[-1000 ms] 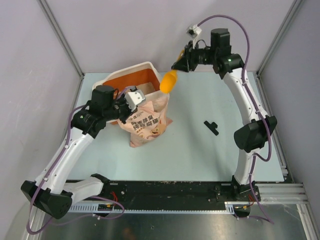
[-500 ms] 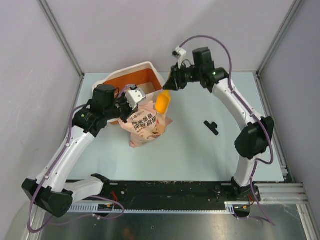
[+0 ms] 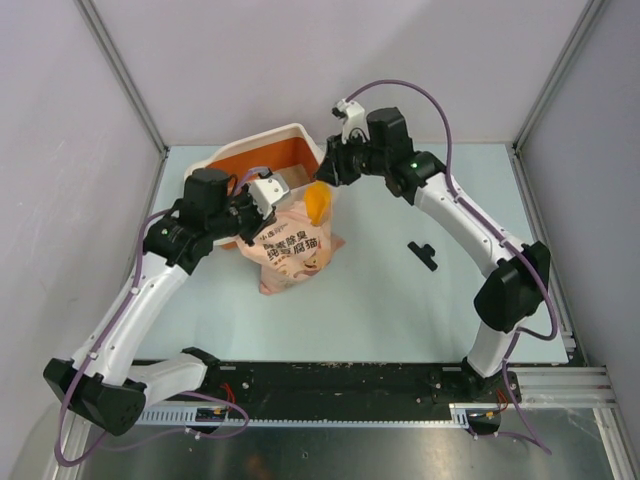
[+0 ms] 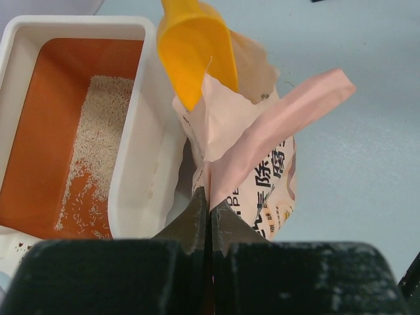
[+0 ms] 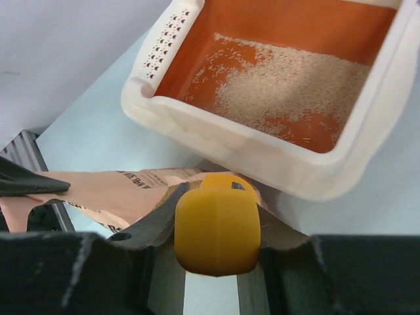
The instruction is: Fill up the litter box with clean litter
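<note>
The litter box (image 3: 300,138) stands at the back left, cream outside and orange inside; it also shows in the left wrist view (image 4: 141,164) and the right wrist view (image 5: 275,157). A thin patch of clean litter (image 4: 98,141) (image 5: 295,88) lies on its floor. My left gripper (image 4: 210,205) (image 3: 262,208) is shut on the top edge of the pink-beige litter bag (image 3: 295,250) (image 4: 262,144), holding it upright beside the box. My right gripper (image 5: 216,216) (image 3: 332,172) is shut on the handle of the yellow-orange scoop (image 3: 316,203) (image 4: 193,52) (image 5: 216,230), whose bowl points down into the bag's open mouth.
A small black part (image 3: 424,256) lies on the pale blue table (image 3: 400,310) to the right. Grey walls close the back and both sides. The bag leans against the box's near wall.
My right arm has swung left and down from the back, carrying the scoop from beside the box's right corner to the bag's mouth. The left arm and the bag have stayed still.
</note>
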{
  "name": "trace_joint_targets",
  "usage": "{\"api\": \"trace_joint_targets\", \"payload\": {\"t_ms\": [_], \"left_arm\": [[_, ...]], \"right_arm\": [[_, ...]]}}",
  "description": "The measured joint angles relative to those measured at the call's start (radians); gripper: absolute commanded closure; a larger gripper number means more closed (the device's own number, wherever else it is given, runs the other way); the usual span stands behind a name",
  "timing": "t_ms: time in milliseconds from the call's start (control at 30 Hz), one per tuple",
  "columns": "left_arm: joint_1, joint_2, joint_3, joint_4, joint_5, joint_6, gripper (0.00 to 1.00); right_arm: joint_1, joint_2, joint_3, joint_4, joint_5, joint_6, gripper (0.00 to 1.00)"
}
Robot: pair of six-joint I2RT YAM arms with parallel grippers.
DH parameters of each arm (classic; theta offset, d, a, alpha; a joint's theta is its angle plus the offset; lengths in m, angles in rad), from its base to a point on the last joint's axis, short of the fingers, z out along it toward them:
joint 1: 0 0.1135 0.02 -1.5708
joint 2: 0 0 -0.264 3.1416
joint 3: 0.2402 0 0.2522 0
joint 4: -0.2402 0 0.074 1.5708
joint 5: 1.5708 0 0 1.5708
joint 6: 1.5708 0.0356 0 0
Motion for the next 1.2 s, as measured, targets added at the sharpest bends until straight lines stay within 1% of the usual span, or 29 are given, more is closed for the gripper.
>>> {"api": "trace_joint_targets", "payload": {"t_ms": [133,267,333,500,567,700,867,1067,1200], "left_arm": [[0.000,-0.003,0.000,-0.004,0.000,-0.002,1.00],[0.001,-0.003,0.003,-0.006,0.003,-0.011,1.00],[0.000,-0.003,0.008,-0.014,0.010,-0.022,1.00],[0.000,-0.003,0.016,-0.026,0.026,-0.042,1.00],[0.000,-0.003,0.016,-0.026,0.032,-0.051,1.00],[0.000,-0.003,0.016,-0.026,0.045,-0.075,1.00],[0.000,-0.008,0.008,-0.023,0.069,-0.108,1.00],[-0.002,-0.004,0.007,-0.011,0.076,-0.130,1.00],[-0.003,0.004,0.006,0.001,0.087,-0.132,1.00]], "right_arm": [[-0.024,-0.012,-0.021,0.032,-0.014,0.000,1.00],[-0.003,-0.045,-0.148,0.099,-0.004,-0.041,1.00],[0.023,-0.035,-0.172,0.082,0.029,-0.074,1.00],[0.063,-0.004,-0.154,-0.002,0.126,-0.098,1.00],[0.066,-0.008,-0.164,0.009,0.164,-0.093,1.00],[0.101,-0.050,-0.265,0.112,0.250,-0.090,1.00],[0.121,-0.077,-0.384,0.265,0.304,-0.053,1.00],[0.095,-0.077,-0.455,0.370,0.289,0.082,1.00],[0.079,-0.077,-0.512,0.444,0.228,0.159,1.00]]}}
